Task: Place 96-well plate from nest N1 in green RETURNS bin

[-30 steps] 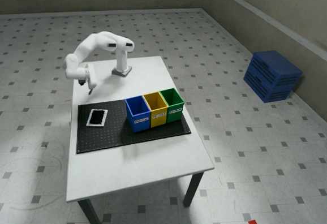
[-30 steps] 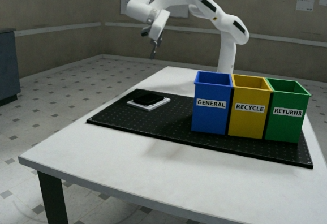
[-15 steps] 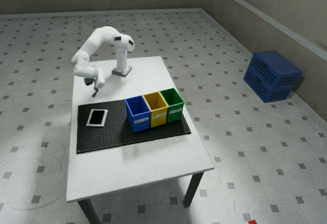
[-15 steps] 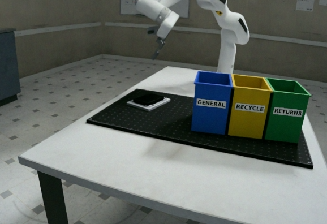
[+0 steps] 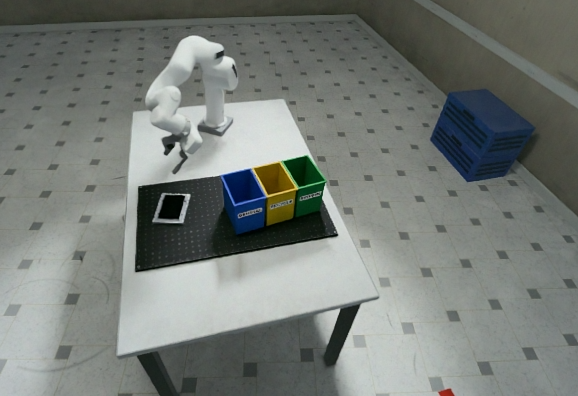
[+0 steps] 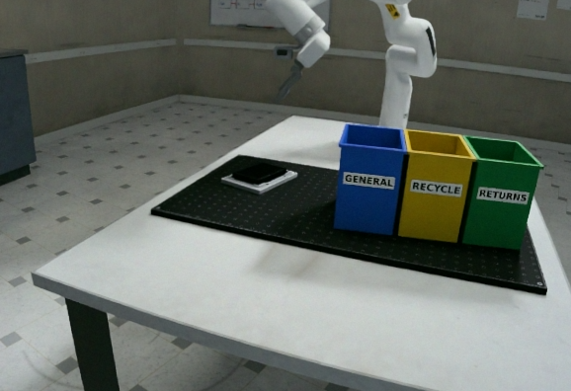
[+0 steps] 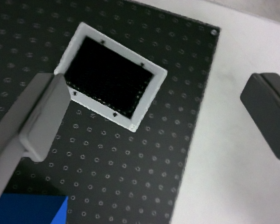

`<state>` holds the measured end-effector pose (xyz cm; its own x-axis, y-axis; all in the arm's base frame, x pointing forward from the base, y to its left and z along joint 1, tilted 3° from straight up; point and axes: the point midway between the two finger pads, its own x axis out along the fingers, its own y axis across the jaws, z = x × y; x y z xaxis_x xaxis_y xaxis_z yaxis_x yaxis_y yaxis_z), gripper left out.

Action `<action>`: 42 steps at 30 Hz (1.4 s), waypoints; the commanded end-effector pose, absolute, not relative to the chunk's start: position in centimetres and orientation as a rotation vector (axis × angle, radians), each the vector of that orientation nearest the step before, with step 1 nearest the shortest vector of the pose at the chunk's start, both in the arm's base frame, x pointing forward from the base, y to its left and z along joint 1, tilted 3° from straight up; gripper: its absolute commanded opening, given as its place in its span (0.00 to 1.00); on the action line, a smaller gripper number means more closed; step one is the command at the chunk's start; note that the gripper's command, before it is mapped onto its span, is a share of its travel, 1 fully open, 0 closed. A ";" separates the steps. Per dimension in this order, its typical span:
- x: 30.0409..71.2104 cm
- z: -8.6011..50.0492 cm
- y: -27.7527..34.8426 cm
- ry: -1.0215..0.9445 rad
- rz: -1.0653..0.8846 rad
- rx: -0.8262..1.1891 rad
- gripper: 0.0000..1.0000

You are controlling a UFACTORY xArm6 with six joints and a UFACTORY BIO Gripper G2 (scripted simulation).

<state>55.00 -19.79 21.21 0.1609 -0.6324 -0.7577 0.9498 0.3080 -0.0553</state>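
Observation:
The black 96-well plate lies flat in the white plate nest, on the left part of the black board. The green RETURNS bin stands upright at the right end of the row of three bins. My gripper is open, with nothing between its fingers. It hangs tilted, high above the table behind the nest. In the exterior view one finger hides the other.
The blue GENERAL bin and the yellow RECYCLE bin stand upright between nest and green bin, close side by side. All three bins stand on the black board.

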 end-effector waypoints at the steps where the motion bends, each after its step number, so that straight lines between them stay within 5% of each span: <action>1: 55.8 21.8 -18.7 0.633 -1.113 0.468 0.37; 42: 55.9 26.8 -6.5 0.125 -0.332 0.165 0.37</action>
